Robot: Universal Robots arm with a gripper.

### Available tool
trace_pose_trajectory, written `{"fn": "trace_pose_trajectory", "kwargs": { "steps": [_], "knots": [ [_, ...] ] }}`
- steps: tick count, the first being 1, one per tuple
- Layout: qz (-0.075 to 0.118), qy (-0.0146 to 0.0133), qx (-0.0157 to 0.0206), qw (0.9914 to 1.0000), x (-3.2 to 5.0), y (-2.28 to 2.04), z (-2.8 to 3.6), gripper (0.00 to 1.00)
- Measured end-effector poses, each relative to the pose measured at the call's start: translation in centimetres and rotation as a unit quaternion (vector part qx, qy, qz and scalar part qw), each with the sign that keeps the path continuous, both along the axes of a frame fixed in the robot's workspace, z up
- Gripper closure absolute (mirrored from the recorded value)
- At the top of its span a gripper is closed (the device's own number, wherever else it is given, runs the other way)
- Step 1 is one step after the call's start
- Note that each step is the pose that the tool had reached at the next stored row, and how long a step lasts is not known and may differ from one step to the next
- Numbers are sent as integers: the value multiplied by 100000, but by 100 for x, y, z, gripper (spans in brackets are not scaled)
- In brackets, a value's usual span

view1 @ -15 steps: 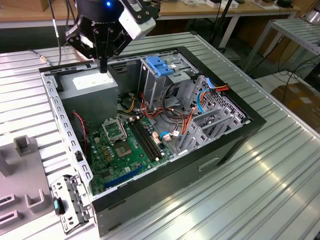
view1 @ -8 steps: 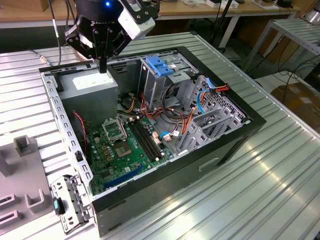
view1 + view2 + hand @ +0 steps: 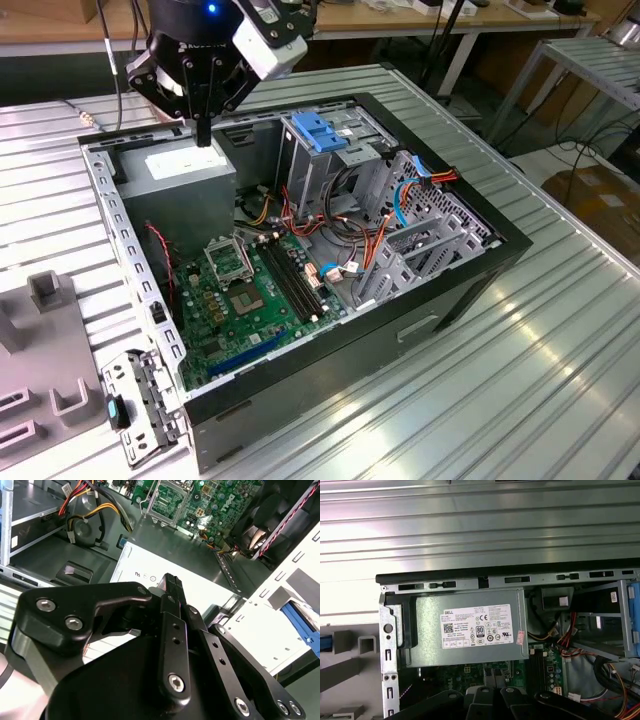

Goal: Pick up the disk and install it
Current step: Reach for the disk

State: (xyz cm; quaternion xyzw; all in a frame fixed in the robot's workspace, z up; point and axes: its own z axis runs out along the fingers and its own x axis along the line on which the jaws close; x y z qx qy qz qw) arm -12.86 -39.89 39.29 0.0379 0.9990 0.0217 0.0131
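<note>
Ribbed table bears an open case; tool (closed, empty) hovers over the stickered power supply.

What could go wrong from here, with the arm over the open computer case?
The shut gripper hangs close above the power supply: a drop could strike its lid. Loose orange and red cables lie beside the drive cage and might snag anything lowered there.
</note>
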Motion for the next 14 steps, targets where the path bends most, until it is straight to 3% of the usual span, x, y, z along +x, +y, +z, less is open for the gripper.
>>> {"fn": "trace_pose_trajectory", "kwargs": {
  "steps": [14],
  "knots": [
    [-1, -2, 2, 100000, -89, 0, -9, 89]
  ]
}}
